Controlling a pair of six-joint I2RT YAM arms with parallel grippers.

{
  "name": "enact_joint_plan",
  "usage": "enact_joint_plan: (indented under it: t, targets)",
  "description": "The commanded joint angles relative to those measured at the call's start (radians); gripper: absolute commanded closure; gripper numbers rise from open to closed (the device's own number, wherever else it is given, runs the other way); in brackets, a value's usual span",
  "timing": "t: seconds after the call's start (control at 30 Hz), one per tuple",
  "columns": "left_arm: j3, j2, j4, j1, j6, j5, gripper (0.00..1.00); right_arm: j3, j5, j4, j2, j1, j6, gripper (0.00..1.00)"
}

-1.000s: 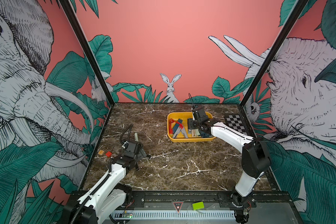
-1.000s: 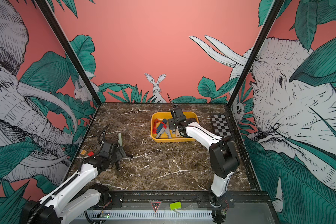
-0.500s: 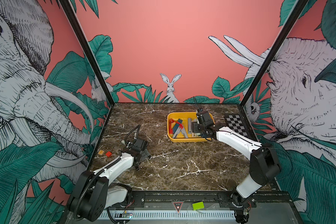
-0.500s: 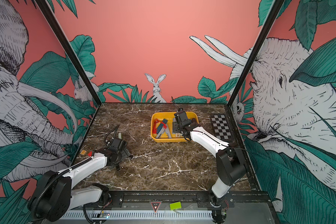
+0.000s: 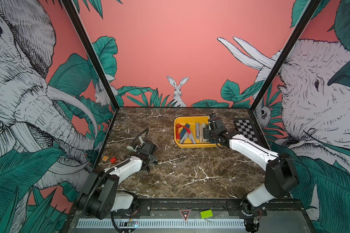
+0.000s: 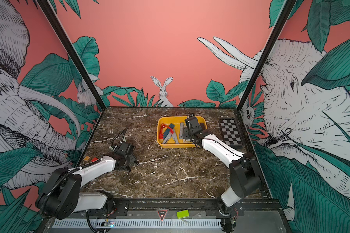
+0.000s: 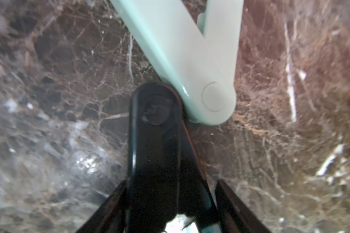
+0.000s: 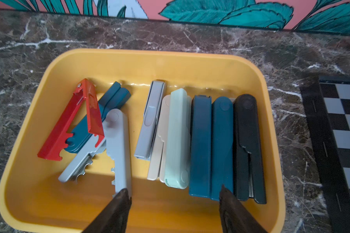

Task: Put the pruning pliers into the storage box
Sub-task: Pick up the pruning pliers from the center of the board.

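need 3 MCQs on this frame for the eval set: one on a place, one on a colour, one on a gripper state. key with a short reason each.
1. Where are the orange block and red block?
A. In the storage box
B. On the table beside the left arm
C. On the chequered board

2. What colour are the pliers between the left gripper fingers?
A. Red
B. Beige
C. Black

3. The right gripper above the storage box is:
A. open and empty
B. shut on grey pliers
C. shut on the box rim

Key:
1 B: both blocks lie on the marble by the left arm, well away from the box.
2 C: the left wrist view shows the black pliers there.
3 A: its fingers stand apart with nothing between them.
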Motion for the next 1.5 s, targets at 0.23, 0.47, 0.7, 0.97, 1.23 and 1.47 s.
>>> enact_joint_plan:
  t: [0.23, 0.47, 0.7, 0.97, 1.23, 1.47]
  targets:
    - [-0.066, 0.001, 0.038, -0.085, -0.089, 0.091, 0.79, -0.058, 0.048, 0.022, -0.069, -0.03, -0.007, 0.3]
    - [-0.024, -0.034, 0.083, -0.13, -0.045, 0.054, 0.99, -0.103, 0.064, 0.017, -0.125, -0.058, -0.013, 0.29]
    - [0.127, -0.16, 0.064, -0.154, 0.201, -0.048, 0.94, -0.184, 0.085, 0.016, -0.229, -0.112, -0.028, 0.27]
    - [0.351, -0.087, 0.125, -0.172, 0.463, -0.054, 0.93, -0.284, 0.04, 0.016, -0.326, -0.227, 0.006, 0.26]
    - [0.676, 0.207, 0.16, -0.204, 0.655, 0.126, 0.92, -0.332, 0.001, 0.005, -0.371, -0.289, 0.052, 0.26]
    - [1.037, 0.558, 0.115, -0.279, 0.679, 0.275, 0.92, -0.348, -0.018, -0.002, -0.395, -0.32, 0.078, 0.26]
